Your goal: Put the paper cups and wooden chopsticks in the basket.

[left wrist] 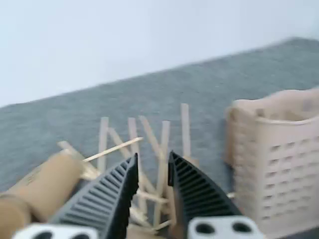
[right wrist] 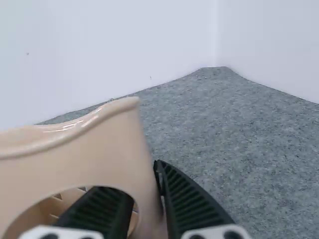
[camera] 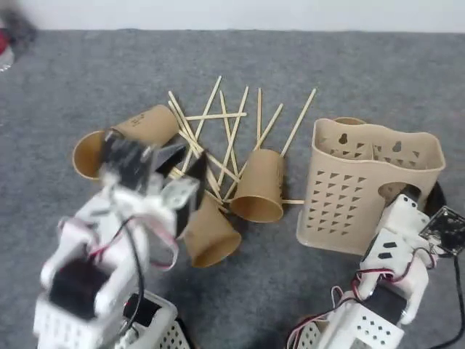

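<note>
Left gripper (left wrist: 152, 159): jaws a narrow slit apart, nothing held. Chopsticks (camera: 229, 145) lie well below and beyond its tips, crossed in a loose pile, most long axes running away from it toward the far wall. Four cups (camera: 211, 234) lie on their sides around and over the pile; these would likely obstruct a clean pick. Basket (camera: 349, 196) stands upright beside the pile. Right gripper (right wrist: 143, 185) clamps its near wall. Left arm judged nearer the sticks.

The table (camera: 349, 65) has a grey, carpet-like top. Four paper cups (camera: 260, 185) lie on their sides on it, amid a loose scatter of crossed wooden chopsticks (camera: 229, 134). A beige perforated basket (camera: 341, 203) stands upright just beside them.
</note>
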